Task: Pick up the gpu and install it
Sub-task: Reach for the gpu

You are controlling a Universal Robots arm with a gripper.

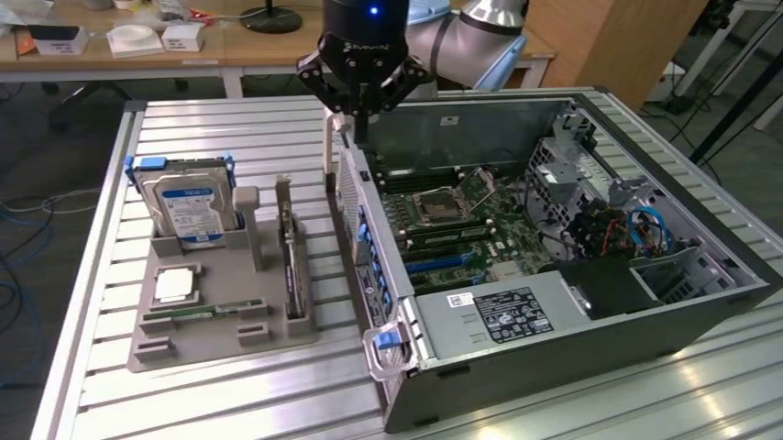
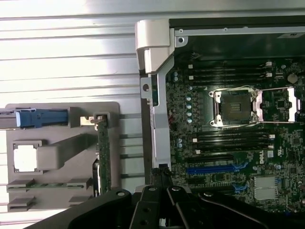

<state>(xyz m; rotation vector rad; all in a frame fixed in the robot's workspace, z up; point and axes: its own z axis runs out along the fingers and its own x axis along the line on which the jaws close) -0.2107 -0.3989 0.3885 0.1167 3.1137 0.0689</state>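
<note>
The gpu (image 1: 289,261) is a thin dark card standing on edge in a slot of the grey holder tray (image 1: 183,344), to the exterior view's left of the open computer case (image 1: 551,339). In the wrist view the gpu (image 2: 103,152) appears edge-on beside the case wall. My gripper (image 1: 358,128) hangs above the far end of the case's near wall, apart from the card, shut with nothing between its fingers. The wrist view has the gripper (image 2: 160,172) over the board's edge near a blue slot (image 2: 214,169).
A silver blue-labelled hard drive (image 1: 190,206) stands upright in the holder tray, with a square chip (image 1: 178,286) and a green memory stick (image 1: 202,312) in front. Inside the case lie the motherboard (image 1: 471,215), its processor socket (image 2: 236,107) and a power supply (image 1: 501,316). The slatted metal table (image 1: 183,128) carries everything.
</note>
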